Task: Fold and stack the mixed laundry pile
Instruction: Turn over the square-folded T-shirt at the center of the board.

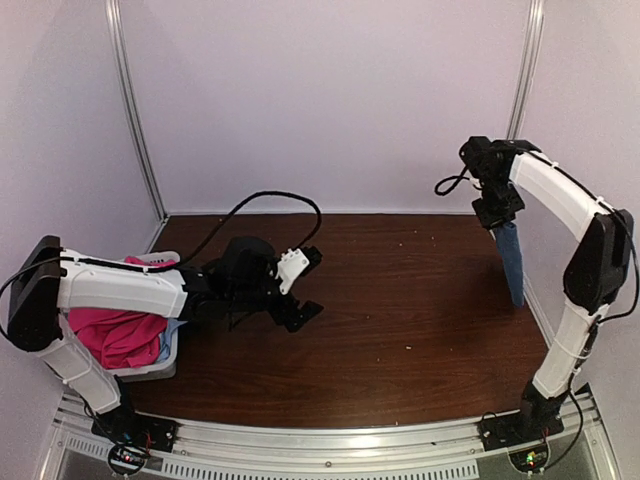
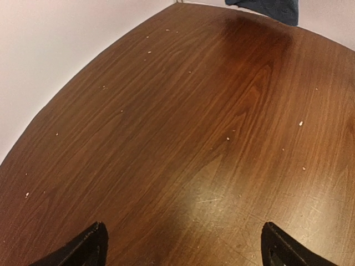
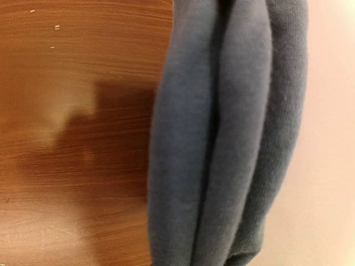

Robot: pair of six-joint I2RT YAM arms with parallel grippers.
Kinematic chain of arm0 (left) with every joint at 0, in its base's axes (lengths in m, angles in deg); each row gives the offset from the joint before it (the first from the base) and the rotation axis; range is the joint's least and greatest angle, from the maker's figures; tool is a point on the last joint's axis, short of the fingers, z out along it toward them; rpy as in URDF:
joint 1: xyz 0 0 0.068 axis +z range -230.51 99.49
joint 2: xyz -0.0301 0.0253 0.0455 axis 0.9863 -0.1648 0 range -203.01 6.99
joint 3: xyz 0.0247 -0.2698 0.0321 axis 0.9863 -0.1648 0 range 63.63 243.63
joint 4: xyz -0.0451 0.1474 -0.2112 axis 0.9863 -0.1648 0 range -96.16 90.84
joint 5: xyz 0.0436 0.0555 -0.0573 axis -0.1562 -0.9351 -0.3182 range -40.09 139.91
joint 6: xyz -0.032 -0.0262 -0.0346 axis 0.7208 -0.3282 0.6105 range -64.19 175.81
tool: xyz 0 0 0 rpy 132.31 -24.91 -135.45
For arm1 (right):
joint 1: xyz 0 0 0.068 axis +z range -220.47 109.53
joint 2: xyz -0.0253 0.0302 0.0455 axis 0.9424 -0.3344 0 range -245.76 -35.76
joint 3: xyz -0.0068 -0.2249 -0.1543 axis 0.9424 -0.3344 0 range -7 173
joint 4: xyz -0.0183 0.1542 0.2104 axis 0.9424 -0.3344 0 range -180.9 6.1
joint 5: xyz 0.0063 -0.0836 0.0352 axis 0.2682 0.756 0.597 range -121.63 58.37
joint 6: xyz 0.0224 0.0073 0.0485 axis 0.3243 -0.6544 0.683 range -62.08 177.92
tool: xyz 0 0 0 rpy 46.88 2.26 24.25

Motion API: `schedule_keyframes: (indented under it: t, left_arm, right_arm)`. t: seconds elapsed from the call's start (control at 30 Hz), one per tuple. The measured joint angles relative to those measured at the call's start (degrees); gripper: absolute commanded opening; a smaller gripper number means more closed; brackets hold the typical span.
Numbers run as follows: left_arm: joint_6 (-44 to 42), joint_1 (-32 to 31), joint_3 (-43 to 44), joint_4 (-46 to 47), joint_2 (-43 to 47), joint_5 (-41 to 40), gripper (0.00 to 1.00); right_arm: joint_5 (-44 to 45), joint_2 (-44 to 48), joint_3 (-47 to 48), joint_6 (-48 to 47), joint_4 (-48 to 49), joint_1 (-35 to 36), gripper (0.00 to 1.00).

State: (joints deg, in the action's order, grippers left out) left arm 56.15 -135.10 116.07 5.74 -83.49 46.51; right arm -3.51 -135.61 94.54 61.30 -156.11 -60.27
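Note:
My right gripper [image 1: 497, 218] is raised at the table's right edge and is shut on the dark blue T-shirt [image 1: 511, 262], which hangs straight down in a narrow bunch; in the right wrist view the T-shirt [image 3: 227, 133] fills the middle of the frame and hides the fingers. Its lower end also shows in the left wrist view [image 2: 266, 8]. The magenta-pink shirt [image 1: 118, 335] and a bit of the pale light-blue cloth [image 1: 170, 338] lie in the basket at the left. My left gripper [image 1: 300, 290] is open and empty above the table's left-middle; its two fingertips [image 2: 89, 246] stand wide apart.
The white slotted basket [image 1: 160, 368] stands at the table's near left corner under my left arm. A black cable [image 1: 270, 200] loops over the table's back left. The brown wooden table [image 1: 400, 320] has walls close behind and at both sides.

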Motion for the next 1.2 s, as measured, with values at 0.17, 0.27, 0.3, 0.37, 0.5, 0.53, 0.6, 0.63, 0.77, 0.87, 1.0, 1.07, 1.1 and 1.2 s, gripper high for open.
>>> schedule_keyframes:
  t: [0.17,0.27,0.3,0.37,0.5,0.53,0.6,0.63,0.77,0.87,1.0,1.07,1.1,1.2]
  left_arm:
    - [4.04,2.64,-0.09,-3.10,3.41,-1.90,0.98]
    - [6.84,4.72,-0.09,-5.97,6.34,-3.06,0.98]
    - [7.61,5.42,-0.09,-6.82,7.32,-3.41,0.98]
    - [9.49,7.21,-0.09,-8.72,9.70,-4.02,0.98]
    - [13.09,10.36,-0.09,-12.24,14.82,-4.96,0.98]
    - [13.94,10.91,-0.09,-12.96,16.00,-5.29,0.97]
    - [15.63,11.56,-0.13,-14.05,17.92,-5.88,0.98]
    - [16.28,11.78,-0.17,-14.38,18.58,-6.16,0.98]
    - [19.47,13.46,-0.28,-16.68,20.76,-7.06,0.98]
    - [22.12,16.65,-0.31,-17.68,21.00,-6.54,0.98]
    - [24.94,20.57,-0.39,-18.56,20.81,-4.83,0.98]
    - [25.77,21.24,-0.35,-18.23,19.78,-3.48,0.97]
    - [25.99,21.22,-0.15,-18.12,18.69,-2.40,0.95]
    - [26.60,21.20,1.09,-16.59,13.46,1.79,0.85]
  right_arm:
    - [1.31,-12.44,8.24,0.07,-1.79,13.18,0.00]
    - [-0.76,-21.81,10.75,1.68,-1.42,20.74,0.00]
    - [-1.64,-24.13,11.08,2.25,-1.25,22.38,0.00]
    - [-3.82,-29.51,12.37,3.48,-1.16,26.27,0.00]
    - [-7.76,-38.56,17.90,5.22,-1.27,31.98,0.00]
    - [-8.85,-40.19,19.61,5.64,-1.22,33.05,0.03]
    - [-10.64,-42.36,22.97,6.16,-1.44,34.80,0.18]
    - [-11.69,-42.64,24.20,6.47,-1.36,35.32,0.26]
    - [-18.47,-42.77,27.96,7.76,1.57,37.53,0.55]
    - [-24.81,-42.64,28.22,8.59,4.74,38.40,0.68]
    - [-33.94,-37.22,22.80,8.35,11.80,38.51,0.69]
    - [-38.82,-30.34,16.87,8.17,16.61,37.79,0.69]
    - [-40.48,-26.82,14.40,8.13,18.36,37.11,0.68]
    - [-46.71,-11.65,2.25,8.46,27.74,31.74,0.64]
